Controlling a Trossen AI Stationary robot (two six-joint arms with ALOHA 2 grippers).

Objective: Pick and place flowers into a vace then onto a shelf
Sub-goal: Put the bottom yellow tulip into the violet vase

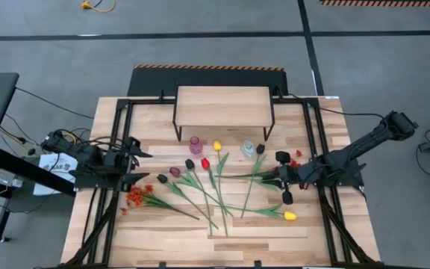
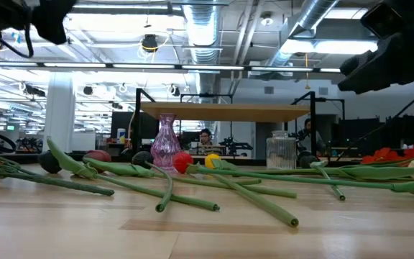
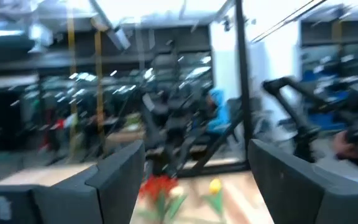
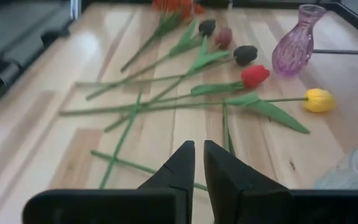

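Note:
Several tulips lie flat and crossed on the plank table, with yellow, red and dark heads. An orange-red spray lies at the left. A purple vase and a clear glass vase stand upright in front of the wooden shelf. My left gripper is open and empty at the table's left, raised above it; its own view is blurred. My right gripper is shut and empty at the right, above the stems, and also shows in its wrist view.
The shelf stands on thin black legs at the table's far middle. A black frame runs along the table's sides. A second small red spray lies near the right arm. Bare planks lie along the near edge.

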